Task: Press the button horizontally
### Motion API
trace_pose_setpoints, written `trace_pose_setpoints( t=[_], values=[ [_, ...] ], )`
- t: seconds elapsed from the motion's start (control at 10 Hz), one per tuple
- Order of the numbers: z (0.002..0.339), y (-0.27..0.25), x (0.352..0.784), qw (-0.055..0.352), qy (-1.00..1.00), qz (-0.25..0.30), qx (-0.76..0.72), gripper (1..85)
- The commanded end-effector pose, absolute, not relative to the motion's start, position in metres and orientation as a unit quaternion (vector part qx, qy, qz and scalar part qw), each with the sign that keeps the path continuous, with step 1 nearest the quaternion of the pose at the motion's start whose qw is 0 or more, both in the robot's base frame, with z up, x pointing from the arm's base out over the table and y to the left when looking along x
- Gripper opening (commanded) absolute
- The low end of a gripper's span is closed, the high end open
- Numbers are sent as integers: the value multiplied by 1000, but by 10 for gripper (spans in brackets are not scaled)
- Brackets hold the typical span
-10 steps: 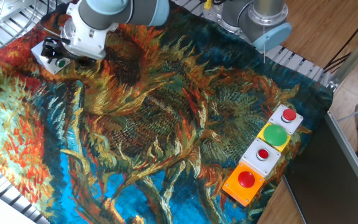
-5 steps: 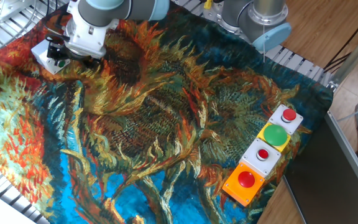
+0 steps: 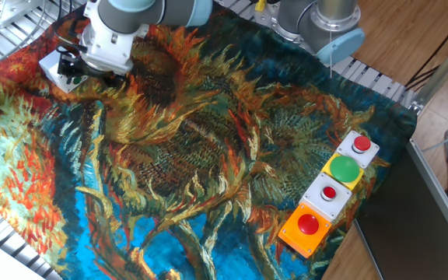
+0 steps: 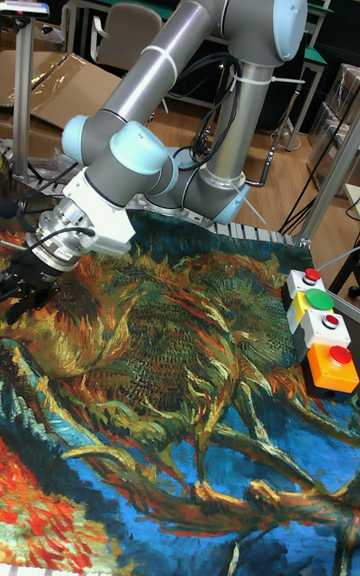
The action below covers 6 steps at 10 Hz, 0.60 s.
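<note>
The small white box (image 3: 53, 68) sits at the far left corner of the cloth in the fixed view. Its green button (image 3: 75, 78) shows only as a small dark-green spot on the side that faces the gripper. My gripper (image 3: 70, 67) is low and points down at a slant, with its black fingertips right against that face of the box, just above the button. Whether they touch the button cannot be made out, and the fingers stand wide apart. In the tall fixed view the gripper (image 4: 20, 293) is at the left edge and the box is out of sight.
A sunflower-print cloth (image 3: 208, 155) covers the table. At the right edge stands a row of other buttons: red on grey (image 3: 362, 145), green dome on yellow (image 3: 344, 169), red on grey (image 3: 329, 193), red on orange (image 3: 308, 225). The arm's base (image 3: 321, 23) stands at the back.
The gripper has shifted slightly right and forward toward the white box. The green button, plainly visible a second ago, is still visible just below the fingertips.
</note>
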State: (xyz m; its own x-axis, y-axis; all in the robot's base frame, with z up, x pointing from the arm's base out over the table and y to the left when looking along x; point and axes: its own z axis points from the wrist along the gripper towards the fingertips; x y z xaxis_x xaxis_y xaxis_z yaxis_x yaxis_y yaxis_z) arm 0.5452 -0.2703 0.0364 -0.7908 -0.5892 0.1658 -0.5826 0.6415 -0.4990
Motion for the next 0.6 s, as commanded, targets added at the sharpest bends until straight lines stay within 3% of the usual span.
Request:
trace_pose_setpoints(
  t=[0.0,0.5],
  values=[
    [42,-272,569,3,903,-271,-332,690],
    [40,-273,568,1,905,-259,-337,690]
  ],
)
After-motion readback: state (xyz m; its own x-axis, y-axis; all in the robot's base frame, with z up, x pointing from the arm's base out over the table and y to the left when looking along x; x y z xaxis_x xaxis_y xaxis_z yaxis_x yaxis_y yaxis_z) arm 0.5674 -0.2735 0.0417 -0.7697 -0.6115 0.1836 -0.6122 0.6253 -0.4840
